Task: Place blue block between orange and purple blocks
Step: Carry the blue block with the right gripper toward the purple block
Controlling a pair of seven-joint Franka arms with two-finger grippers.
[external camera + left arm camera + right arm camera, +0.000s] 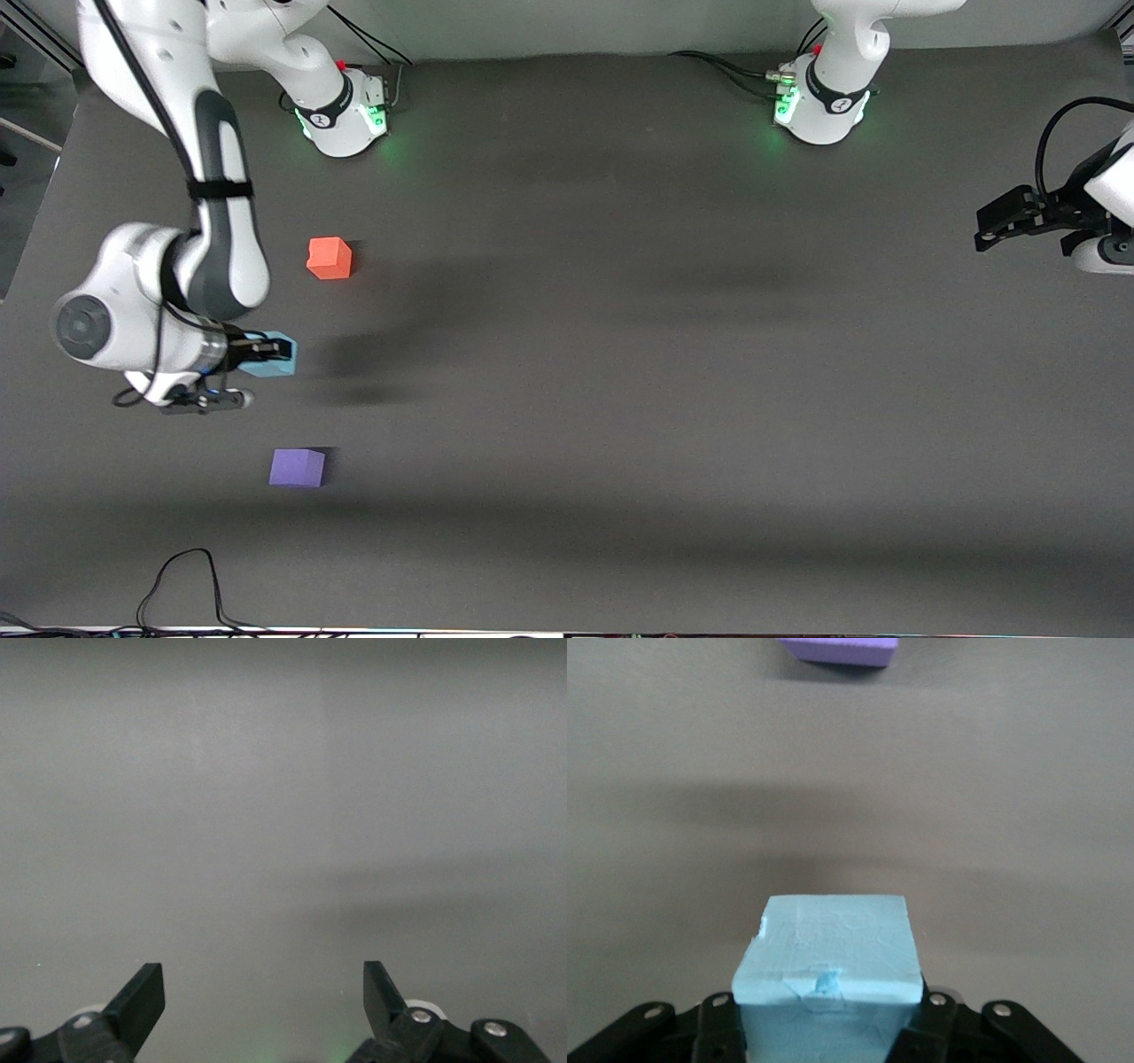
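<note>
1. I found the right gripper (266,353) clenched on the blue block (276,354), over the table (620,399) between the orange block (330,258) and the purple block (297,467).
2. I found the left gripper (983,229) waiting released at the left arm's end.

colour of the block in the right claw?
Light sky-blue: the blue block, gripped by the right claw. Best seen in the right wrist view.

Right gripper (266,353) clamped, well above the table, left gripper (982,237) spread wide, waiting
</note>
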